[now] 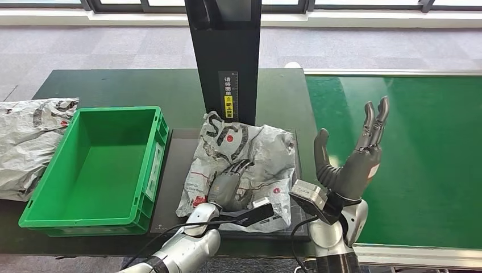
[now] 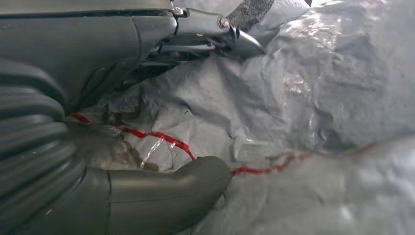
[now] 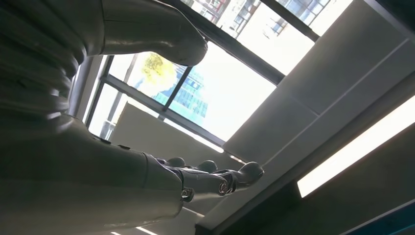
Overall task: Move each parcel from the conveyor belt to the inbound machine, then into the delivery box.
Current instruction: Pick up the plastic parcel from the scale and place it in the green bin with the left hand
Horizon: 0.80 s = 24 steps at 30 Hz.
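A crumpled grey plastic parcel (image 1: 244, 165) with black lettering and red marks was laid flat on the dark platform of the inbound machine (image 1: 227, 62), at the foot of its black post. A green delivery box (image 1: 99, 170) was set just beside the machine.
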Available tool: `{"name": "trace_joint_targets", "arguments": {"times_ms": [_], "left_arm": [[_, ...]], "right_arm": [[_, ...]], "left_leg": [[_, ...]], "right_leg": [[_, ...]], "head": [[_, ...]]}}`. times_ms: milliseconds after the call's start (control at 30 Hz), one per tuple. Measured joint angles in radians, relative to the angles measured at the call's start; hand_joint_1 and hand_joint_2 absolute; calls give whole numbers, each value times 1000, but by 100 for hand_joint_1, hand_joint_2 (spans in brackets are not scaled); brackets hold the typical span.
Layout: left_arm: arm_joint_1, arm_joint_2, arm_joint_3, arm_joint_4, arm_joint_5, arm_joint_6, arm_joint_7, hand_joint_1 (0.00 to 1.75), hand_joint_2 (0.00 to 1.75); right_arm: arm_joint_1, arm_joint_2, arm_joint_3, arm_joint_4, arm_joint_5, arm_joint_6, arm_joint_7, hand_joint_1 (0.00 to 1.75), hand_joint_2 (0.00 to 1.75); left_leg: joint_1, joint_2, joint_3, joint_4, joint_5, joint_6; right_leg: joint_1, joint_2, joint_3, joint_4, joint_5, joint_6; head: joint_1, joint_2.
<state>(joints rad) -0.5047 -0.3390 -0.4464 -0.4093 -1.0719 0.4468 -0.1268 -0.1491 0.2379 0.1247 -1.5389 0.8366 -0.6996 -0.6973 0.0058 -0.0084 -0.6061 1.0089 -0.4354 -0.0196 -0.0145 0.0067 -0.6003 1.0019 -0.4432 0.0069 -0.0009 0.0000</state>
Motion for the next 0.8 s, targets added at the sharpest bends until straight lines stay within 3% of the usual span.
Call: {"name": "trace_joint_targets", "arguments": {"times_ms": [233,567,667,800], "left_arm": [[-22,-1,-7,14,-90,-85,95,175,175],[-34,-6,-7,13,-153,-139,85,175,175],[-26,-7,-4,10,-166,-60,73,175,175],[45,3,50,-120,-297,200,84,175,175]], "right_arm": [[-14,2,0,37,-8,0,0,0,175],[-9,3,0,49,37,0,-1,0,175],[-7,3,0,49,49,0,-1,0,175],[6,3,0,49,62,0,-1,0,175]], "left_leg": [[0,-1,2,0,0,0],[0,-1,6,0,-1,1],[0,-1,6,0,-1,1],[0,-1,4,0,-1,1]], "right_leg": [[0,-1,2,0,0,0],[0,-2,7,0,-1,1],[0,-2,7,0,-1,1],[0,-1,5,0,-1,1]], "head": [[0,0],[0,0],[0,0],[0,0]]}}
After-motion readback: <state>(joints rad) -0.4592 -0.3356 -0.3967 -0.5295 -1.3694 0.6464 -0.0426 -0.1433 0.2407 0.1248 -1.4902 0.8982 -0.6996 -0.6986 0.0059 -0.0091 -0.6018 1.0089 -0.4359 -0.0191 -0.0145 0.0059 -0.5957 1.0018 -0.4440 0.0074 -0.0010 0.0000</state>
